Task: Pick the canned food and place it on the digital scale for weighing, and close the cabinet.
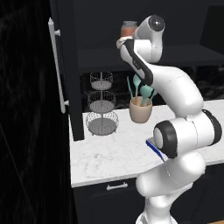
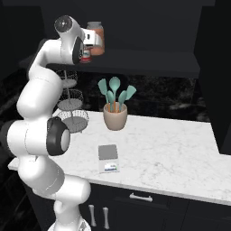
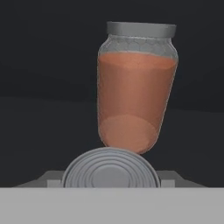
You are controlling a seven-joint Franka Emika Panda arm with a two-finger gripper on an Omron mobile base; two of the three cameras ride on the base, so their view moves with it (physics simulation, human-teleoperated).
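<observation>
Canned food, a small short red can with a white-patched label and a ribbed silver top [image 3: 110, 168], sat on the dark shelf [image 2: 149, 61] of the tall black upper wall cabinet, right in front of my hand camera; in the right base view I saw it [image 2: 85, 56] just below the wrist. The gripper [image 3: 110, 181] was at the can, its dark finger tips [image 3: 52, 180] showing on either side of the lid, but I could not tell whether they pinched it or merely flanked it. A taller orange-pink glass jar with a grey lid [image 3: 135, 96] stood just behind the can. The cabinet door [image 1: 59, 65] with its long silver-grey bar handle stood open at the left. Down on the white marble counter [image 2: 171, 149], the small flat digital scale with grey plate and blue body [image 2: 108, 158] lay well apart from the can, near a beige pot of teal utensils [image 2: 115, 110] and a three-tier wire basket stand [image 1: 101, 105].
</observation>
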